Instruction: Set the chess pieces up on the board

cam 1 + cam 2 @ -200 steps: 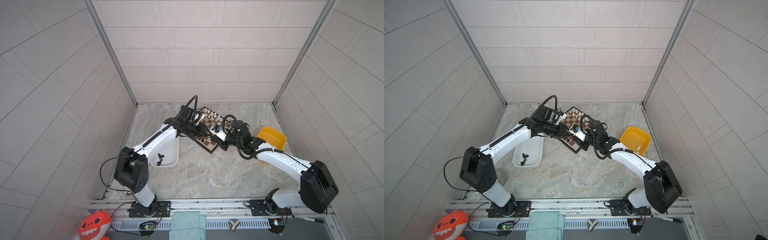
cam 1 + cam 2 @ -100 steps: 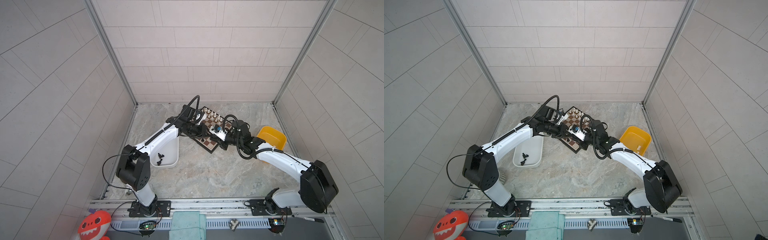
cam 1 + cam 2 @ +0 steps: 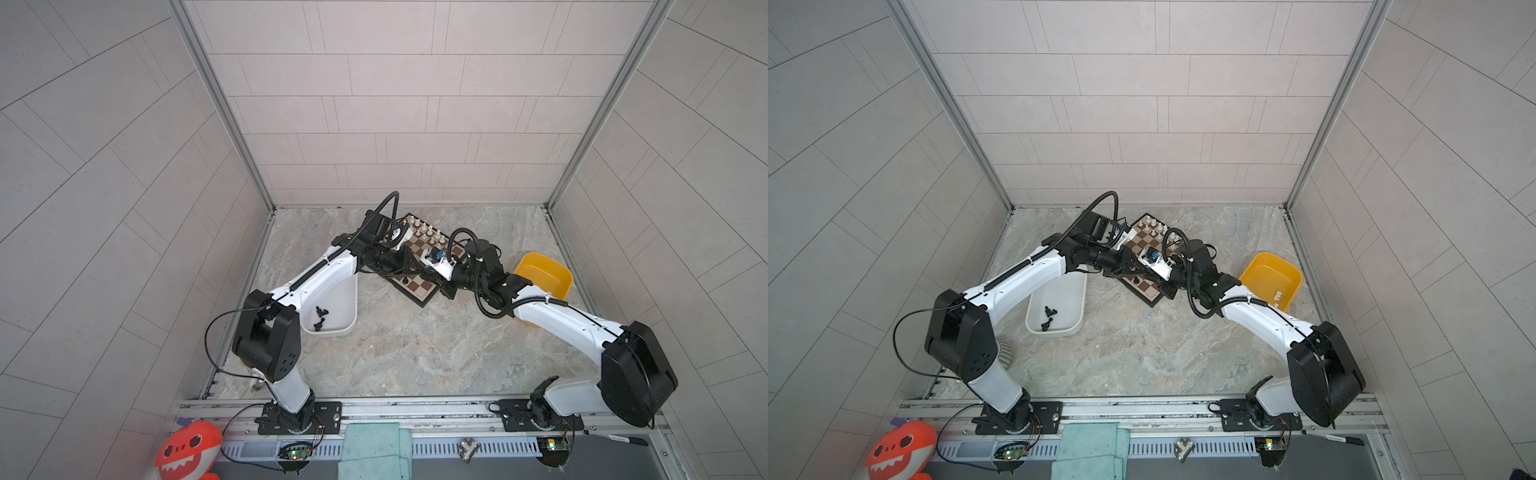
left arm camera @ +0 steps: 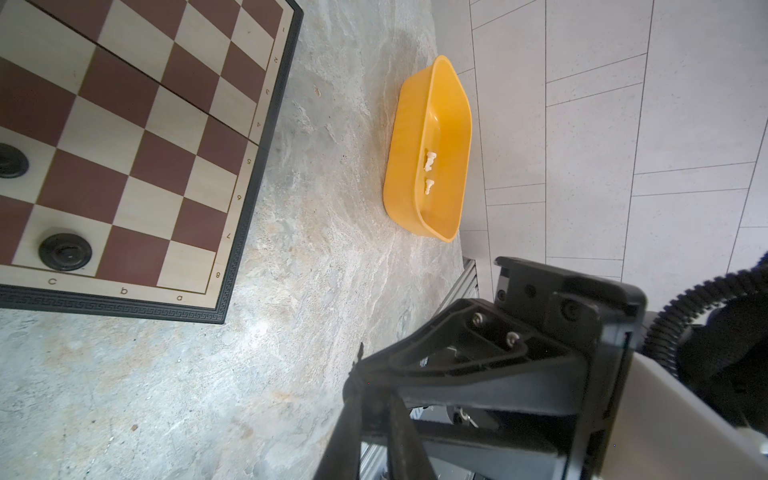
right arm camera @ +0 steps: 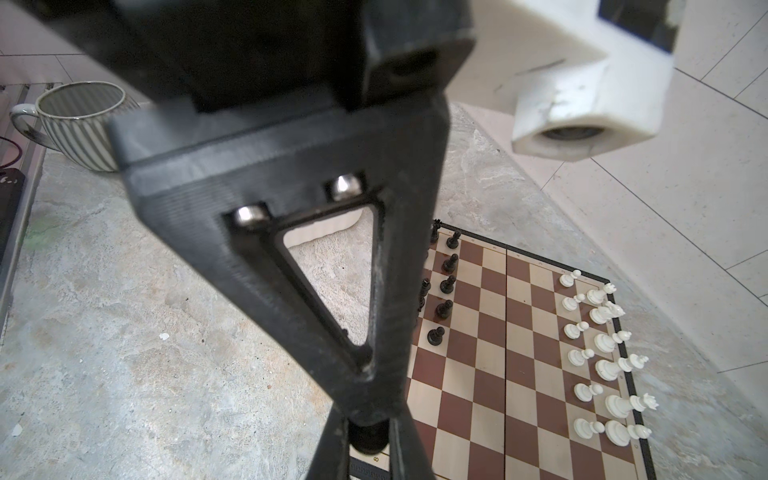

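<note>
Toward the back of the grey marbled counter (image 3: 415, 357), the flat chessboard with dark brown and cream squares (image 3: 415, 289) is seen lying askew. White plastic chessmen (image 5: 602, 345) are lined up in two rows along its far edge, and black plastic chessmen (image 5: 446, 286) are stood along the opposite side. By the board's near corner, one black chessman (image 5: 368, 442) is pinched in the right tool (image 5: 369, 430). The left tool (image 4: 368, 399) is set tip to tip against it, fingers pressed almost together. What is caught there cannot be told. In the white tub (image 3: 347, 303) loose black pieces (image 3: 321, 318) are seen, and in the yellow tub (image 4: 415, 124) loose white pieces (image 4: 429, 166).
</note>
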